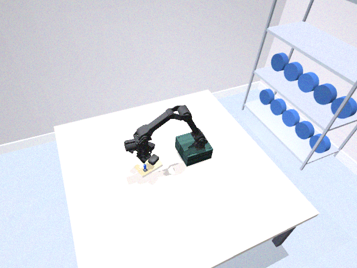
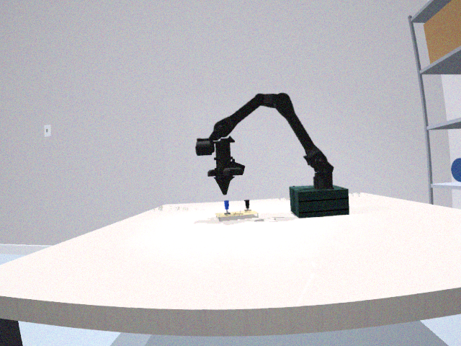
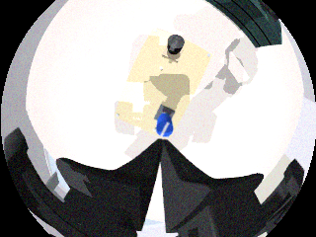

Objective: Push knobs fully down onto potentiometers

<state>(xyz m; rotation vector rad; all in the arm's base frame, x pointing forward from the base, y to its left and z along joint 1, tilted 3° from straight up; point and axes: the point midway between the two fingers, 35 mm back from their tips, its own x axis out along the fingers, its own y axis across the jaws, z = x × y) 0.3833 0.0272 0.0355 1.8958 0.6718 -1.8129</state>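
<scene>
Overhead, pincer (image 2: 223,192) closed and empty, poised just above blue knob (image 2: 225,205), black knob (image 2: 246,203) beside it, board (image 2: 237,215) mid-surface (image 2: 230,268).

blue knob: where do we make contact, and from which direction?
Contact the flat top end of the blue knob, coming straight down. It stands upright on its shaft on the circuit board, so pressing along that axis should seat it; a side load would risk the potentiometer. The gripper is shut, empty, pointing down just above it, not touching.
</scene>
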